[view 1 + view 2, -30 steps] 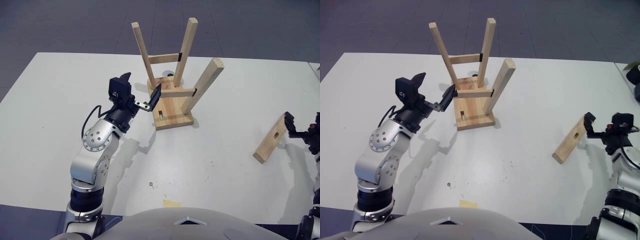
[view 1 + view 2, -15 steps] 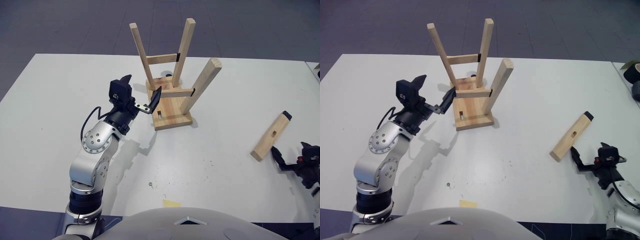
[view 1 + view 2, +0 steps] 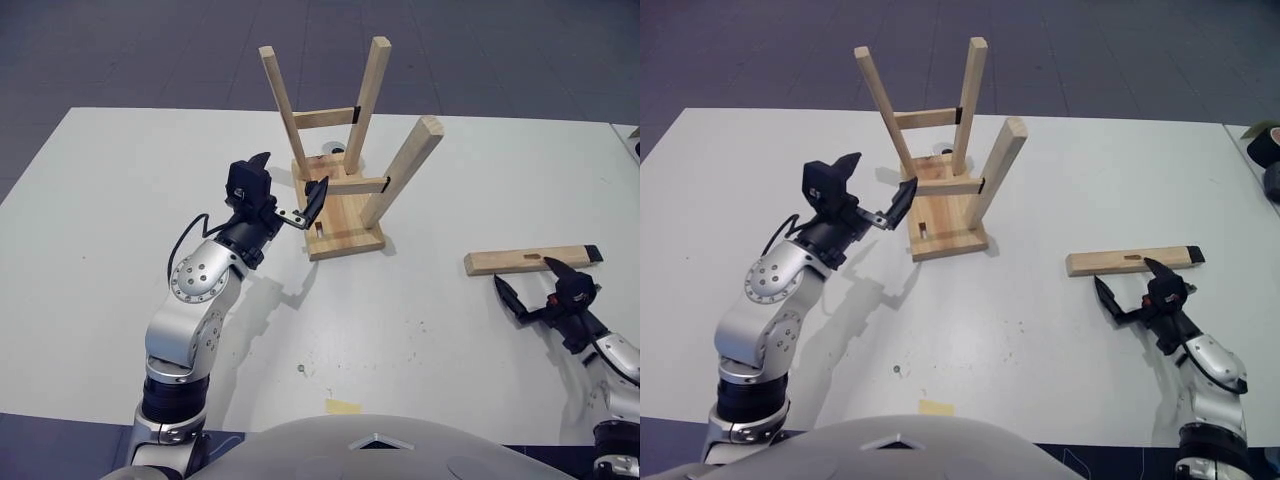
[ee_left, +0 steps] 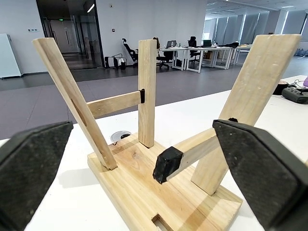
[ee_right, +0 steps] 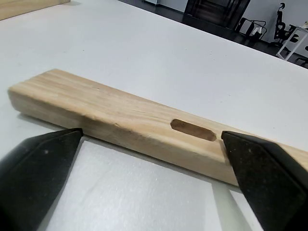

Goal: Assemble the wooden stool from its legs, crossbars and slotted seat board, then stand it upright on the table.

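Observation:
The stool stands upside down: its slotted seat board (image 3: 345, 228) lies on the table with three legs (image 3: 405, 170) pointing up, two of them joined by a crossbar, the third holding a crossbar whose other end is free. One slot (image 4: 161, 222) in the board is empty. My left gripper (image 3: 295, 170) is open at the board's left edge, with nothing between its fingers (image 4: 29, 163). A loose fourth leg (image 3: 525, 260) with a mortise hole (image 5: 192, 130) lies flat on the table at the right. My right gripper (image 3: 523, 273) is open just in front of it, fingertips close to its side.
A small screw-like bit (image 3: 301, 369) and a yellow scrap of tape (image 3: 343, 407) lie near the table's front edge. A round grommet hole (image 4: 118, 136) sits behind the stool. Dark objects (image 3: 1270, 160) rest past the table's right edge.
My right gripper let go of the loose leg, dropped toward the front edge, then came back open beside it. The leg now lies flat and crosswise. The left gripper edged closer to the stool.

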{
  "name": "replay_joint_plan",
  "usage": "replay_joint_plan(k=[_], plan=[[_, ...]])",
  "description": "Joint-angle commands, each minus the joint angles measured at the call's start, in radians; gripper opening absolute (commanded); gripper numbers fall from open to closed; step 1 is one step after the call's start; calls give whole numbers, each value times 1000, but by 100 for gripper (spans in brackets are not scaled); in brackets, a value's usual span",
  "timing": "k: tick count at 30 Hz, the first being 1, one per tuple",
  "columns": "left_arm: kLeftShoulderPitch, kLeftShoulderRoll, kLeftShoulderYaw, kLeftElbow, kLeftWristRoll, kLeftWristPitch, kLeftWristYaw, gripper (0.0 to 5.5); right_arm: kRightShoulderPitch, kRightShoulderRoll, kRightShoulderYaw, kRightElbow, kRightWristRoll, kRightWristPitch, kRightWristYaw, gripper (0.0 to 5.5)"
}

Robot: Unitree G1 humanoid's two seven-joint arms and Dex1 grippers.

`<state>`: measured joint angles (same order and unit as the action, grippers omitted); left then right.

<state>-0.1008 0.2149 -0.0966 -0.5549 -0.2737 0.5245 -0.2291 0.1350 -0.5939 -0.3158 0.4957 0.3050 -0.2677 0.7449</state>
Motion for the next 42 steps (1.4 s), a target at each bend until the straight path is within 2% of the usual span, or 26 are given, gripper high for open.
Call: replay_joint_plan(k=[1, 7, 13, 15, 21, 25, 33, 42], plan=[[-43, 4, -6, 29, 15, -6, -12, 540, -20, 78, 107, -79, 0, 124, 25, 537], [-46, 11, -9, 34, 6, 3, -38, 540, -48, 133, 153, -349, 34, 223, -52, 537], [-60, 15, -6, 45, 9, 4, -56, 540, -107, 63, 106, -599, 115, 449, -90, 537], [-63, 16, -2, 47, 10, 3, -57, 540, -139, 18, 86, -579, 116, 488, -74, 537], [-76, 24, 11, 54, 7, 5, -71, 540, -196, -175, 72, -278, 81, 518, 124, 537], [-81, 28, 16, 58, 4, 8, -78, 540, -264, -225, 100, -144, 57, 550, 192, 537], [-112, 39, 15, 92, 7, -6, -97, 540, -310, -287, 232, -30, -81, 583, 282, 404], [-135, 32, -1, 129, 21, -37, -105, 540, -358, -264, 267, 56, -147, 528, 270, 270]])
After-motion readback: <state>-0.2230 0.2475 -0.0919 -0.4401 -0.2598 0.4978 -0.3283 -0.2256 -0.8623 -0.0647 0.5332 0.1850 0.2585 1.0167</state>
